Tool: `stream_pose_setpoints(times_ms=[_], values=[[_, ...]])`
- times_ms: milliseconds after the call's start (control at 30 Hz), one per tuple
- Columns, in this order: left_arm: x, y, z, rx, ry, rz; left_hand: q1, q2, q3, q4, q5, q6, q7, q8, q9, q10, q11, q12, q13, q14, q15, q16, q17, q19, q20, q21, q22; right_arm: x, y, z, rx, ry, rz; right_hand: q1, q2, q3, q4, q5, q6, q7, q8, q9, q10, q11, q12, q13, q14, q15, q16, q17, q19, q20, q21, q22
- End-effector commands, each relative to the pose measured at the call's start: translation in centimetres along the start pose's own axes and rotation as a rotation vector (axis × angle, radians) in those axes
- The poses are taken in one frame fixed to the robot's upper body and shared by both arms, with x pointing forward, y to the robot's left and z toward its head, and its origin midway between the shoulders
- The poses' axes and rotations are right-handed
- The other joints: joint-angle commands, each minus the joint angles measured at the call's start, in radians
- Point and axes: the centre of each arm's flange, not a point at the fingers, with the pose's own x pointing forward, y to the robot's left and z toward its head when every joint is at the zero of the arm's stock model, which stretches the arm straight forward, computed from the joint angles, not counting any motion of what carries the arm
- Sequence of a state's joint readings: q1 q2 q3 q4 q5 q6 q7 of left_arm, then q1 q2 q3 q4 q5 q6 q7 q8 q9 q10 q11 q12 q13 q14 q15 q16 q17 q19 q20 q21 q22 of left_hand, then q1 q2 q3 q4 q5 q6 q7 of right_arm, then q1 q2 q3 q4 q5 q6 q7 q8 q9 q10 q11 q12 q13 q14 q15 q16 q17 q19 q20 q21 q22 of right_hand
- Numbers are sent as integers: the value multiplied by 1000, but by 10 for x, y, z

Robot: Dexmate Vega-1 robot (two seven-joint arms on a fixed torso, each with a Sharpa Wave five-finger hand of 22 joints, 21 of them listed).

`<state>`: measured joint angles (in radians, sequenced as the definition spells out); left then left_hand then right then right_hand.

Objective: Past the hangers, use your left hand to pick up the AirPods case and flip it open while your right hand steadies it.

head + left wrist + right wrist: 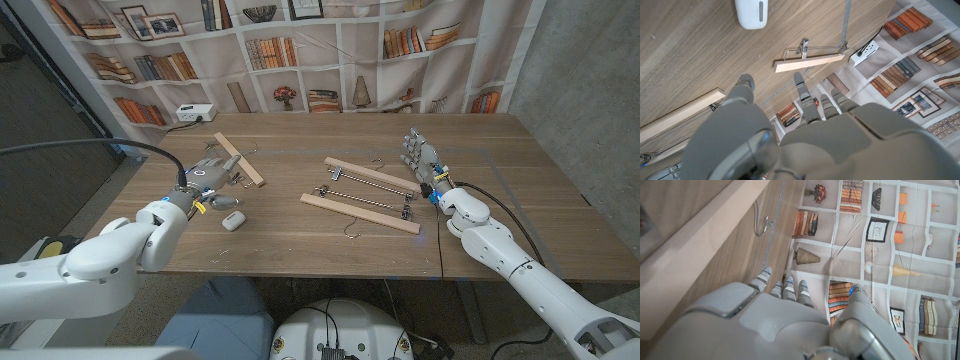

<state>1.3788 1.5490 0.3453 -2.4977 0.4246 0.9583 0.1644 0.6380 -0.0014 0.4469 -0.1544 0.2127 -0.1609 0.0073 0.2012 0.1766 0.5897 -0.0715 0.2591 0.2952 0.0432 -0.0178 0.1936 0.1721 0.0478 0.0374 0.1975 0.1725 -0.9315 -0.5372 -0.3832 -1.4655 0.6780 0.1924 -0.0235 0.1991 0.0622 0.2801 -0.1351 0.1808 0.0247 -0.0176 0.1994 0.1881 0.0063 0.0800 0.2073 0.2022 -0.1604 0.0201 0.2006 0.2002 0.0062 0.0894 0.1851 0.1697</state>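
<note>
Head view puts the AirPods case (233,221), a small white rounded pebble, on the wooden desk (300,245) near its front edge, just beside the left hand (212,178) and not held by it. The left wrist view gives the case (752,12) closer: smooth glossy plastic with a thin dark slot on its face, lying apart from the grey fingers (801,92), which are spread and hold nothing. That view also brings out the desk's fine wood grain and one pale wooden hanger (809,62) with metal clips and a wire hook.

In the head view two more hangers (365,190), flat light-wood bars with metal clip rods, lie in the middle of the desk, and another hanger (240,159) lies beside the left hand. The right hand (421,160) stands upright at their right end, fingers extended and empty. The right wrist view shows its fingers (785,285) over a blurred wood bar (700,240) and a wire hook, against a printed bookshelf backdrop (880,235).
</note>
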Motion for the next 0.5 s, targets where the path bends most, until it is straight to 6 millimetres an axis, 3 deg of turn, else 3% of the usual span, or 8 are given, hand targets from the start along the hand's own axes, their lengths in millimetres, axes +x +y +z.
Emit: stream_pose_setpoints(times_ms=[33,500], values=[[-4,-3,-1,23,25,-9,-7,-2,4,4,-2,8,0,-2,4,2,2,0,6,1,6,3,4,-1,15,-4,0,2,-1,-4,7,5,2,13,4,7,-3,-3,1,-3,-1,4,-1,6,3,2,-5,0,3,3,-7,0,5,2],[-5,-9,0,27,39,-22,-16,-3,4,6,-8,9,0,-5,4,11,-3,1,9,8,8,4,4,-4,23,-5,0,3,-5,-6,7,9,0,13,5,7,-3,-3,1,-3,-1,5,-1,7,3,3,-5,0,4,4,-7,0,5,2]])
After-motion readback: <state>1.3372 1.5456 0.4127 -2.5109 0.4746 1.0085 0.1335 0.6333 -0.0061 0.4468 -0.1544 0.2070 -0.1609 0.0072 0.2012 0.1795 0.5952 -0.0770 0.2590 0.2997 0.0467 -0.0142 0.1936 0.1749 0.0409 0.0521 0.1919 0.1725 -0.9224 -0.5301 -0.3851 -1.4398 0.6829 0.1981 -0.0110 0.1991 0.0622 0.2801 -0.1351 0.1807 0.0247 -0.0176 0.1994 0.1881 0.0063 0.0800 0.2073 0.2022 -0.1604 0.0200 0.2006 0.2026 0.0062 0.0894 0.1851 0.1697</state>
